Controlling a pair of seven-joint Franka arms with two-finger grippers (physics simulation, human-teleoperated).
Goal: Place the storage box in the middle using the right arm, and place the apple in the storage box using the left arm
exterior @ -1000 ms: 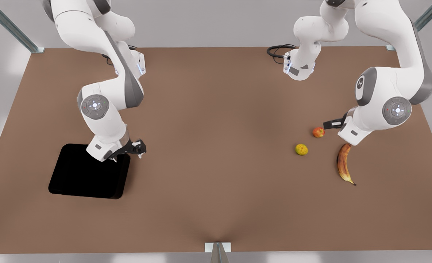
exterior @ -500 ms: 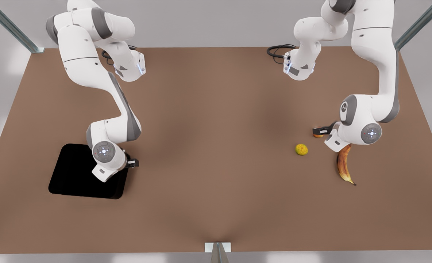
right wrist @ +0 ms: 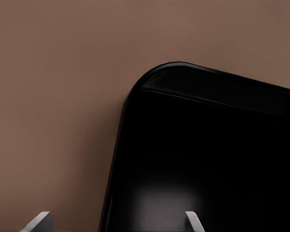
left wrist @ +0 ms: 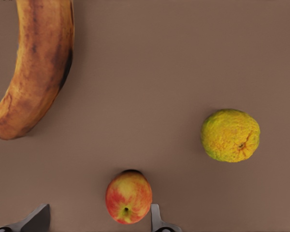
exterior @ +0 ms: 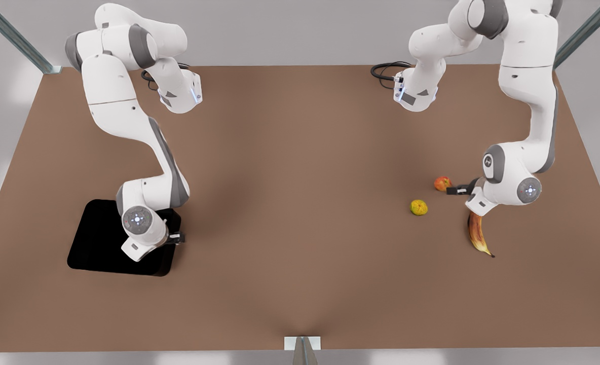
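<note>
The black storage box [exterior: 102, 238] lies flat near the front view's left edge. My right gripper [exterior: 177, 236] hangs low over its near right side. In the right wrist view the right gripper [right wrist: 117, 221] is open, and the wall of the storage box [right wrist: 208, 145] near a rounded corner runs between its fingers. The small red apple [exterior: 441, 183] rests on the table at the front view's right. My left gripper [exterior: 454, 190] is right beside it, open. In the left wrist view the apple [left wrist: 128, 195] sits between the spread fingers of the left gripper [left wrist: 96, 220], close to one of them.
A yellow-green round fruit [exterior: 419, 207] sits just left of and nearer than the apple. A brown-spotted banana [exterior: 477, 233] lies under the left arm's wrist. The brown table [exterior: 300, 203] is bare across its middle. Cables [exterior: 383, 71] lie at the back edge.
Both arms have come down toward the table. The right gripper sank over the box's right side. The left gripper dropped beside the apple, which shows again after being covered.
</note>
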